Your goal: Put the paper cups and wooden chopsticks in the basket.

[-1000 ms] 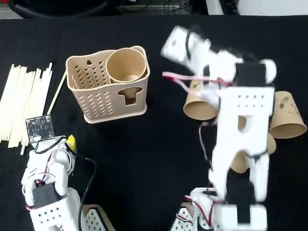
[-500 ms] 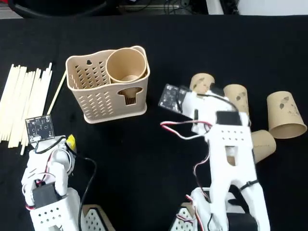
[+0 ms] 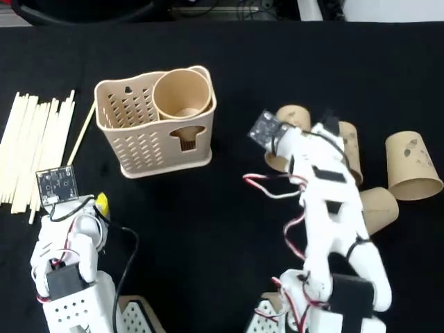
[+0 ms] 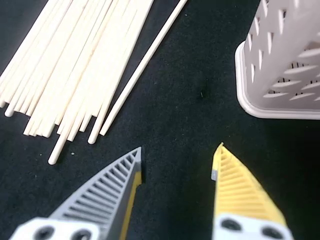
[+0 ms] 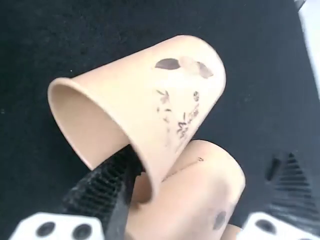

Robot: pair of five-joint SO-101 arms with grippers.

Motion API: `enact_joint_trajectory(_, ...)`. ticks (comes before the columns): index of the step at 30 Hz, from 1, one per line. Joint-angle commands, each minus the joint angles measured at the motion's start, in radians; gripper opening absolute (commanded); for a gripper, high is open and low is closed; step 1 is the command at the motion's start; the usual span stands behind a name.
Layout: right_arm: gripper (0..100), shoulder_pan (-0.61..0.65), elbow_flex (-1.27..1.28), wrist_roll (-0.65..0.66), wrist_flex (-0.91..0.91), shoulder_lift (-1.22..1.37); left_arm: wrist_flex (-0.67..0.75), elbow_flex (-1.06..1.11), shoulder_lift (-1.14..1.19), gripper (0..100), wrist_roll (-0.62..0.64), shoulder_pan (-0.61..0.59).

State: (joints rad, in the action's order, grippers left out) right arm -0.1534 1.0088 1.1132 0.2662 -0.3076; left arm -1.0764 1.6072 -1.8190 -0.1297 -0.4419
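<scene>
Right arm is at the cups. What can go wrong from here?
1. The right tool is open at two touching cups, a printed cup and a second cup; closing may catch both or crush one.
2. They lie on their sides, so a nudge may roll them.
3. The basket already holds an upright cup; the next may snag on its rim.

A matte black table (image 3: pixel 208 222) lies under soft, even light. Just past the table's far edge runs a tangle of dark cables (image 3: pixel 229 10). A black curved bar (image 3: pixel 83 15) sits beyond its far-left corner and a pale white surface (image 3: pixel 395 10) beyond its far-right corner.
</scene>
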Motion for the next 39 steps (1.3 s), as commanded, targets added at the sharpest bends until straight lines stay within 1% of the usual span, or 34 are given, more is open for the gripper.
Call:
enact_joint_trajectory(1,19.4,-0.002,-0.071,-0.026,-0.029,0.025,0.015,-0.002,-0.005,23,-0.005,0.002)
enact_joint_trajectory(4,2.8,0.006,-0.073,-0.026,-0.029,0.015,0.015,-0.002,-0.005,23,-0.005,0.002)
enact_joint_trajectory(5,1.0,0.005,-0.074,-0.026,-0.029,0.005,0.015,-0.002,-0.005,23,-0.005,0.002)
enact_joint_trajectory(7,2.1,0.003,-0.073,-0.029,-0.031,-0.016,0.015,-0.002,-0.005,23,-0.006,0.002)
enact_joint_trajectory(14,1.1,0.008,-0.065,-0.123,-0.023,-0.087,0.015,-0.002,-0.005,23,-0.006,0.002)
enact_joint_trajectory(19,1.1,0.009,-0.041,-0.127,-0.011,-0.133,0.015,-0.002,-0.005,23,-0.006,0.004)
enact_joint_trajectory(22,1.1,0.003,-0.071,-0.170,0.091,-0.173,0.015,-0.001,-0.005,23,-0.006,0.005)
enact_joint_trajectory(25,1.1,0.006,-0.145,-0.232,0.239,-0.219,0.015,-0.001,-0.005,23,-0.006,0.005)
enact_joint_trajectory(30,1.1,0.044,-0.341,-0.397,0.535,-0.265,0.015,-0.001,-0.005,23,-0.006,0.007)
enact_joint_trajectory(33,1.1,0.054,-0.483,-0.457,0.701,-0.266,0.015,-0.001,-0.005,23,-0.006,0.007)
enact_joint_trajectory(39,1.1,0.115,-0.705,-0.503,0.925,-0.274,0.015,-0.001,-0.005,23,-0.006,0.007)
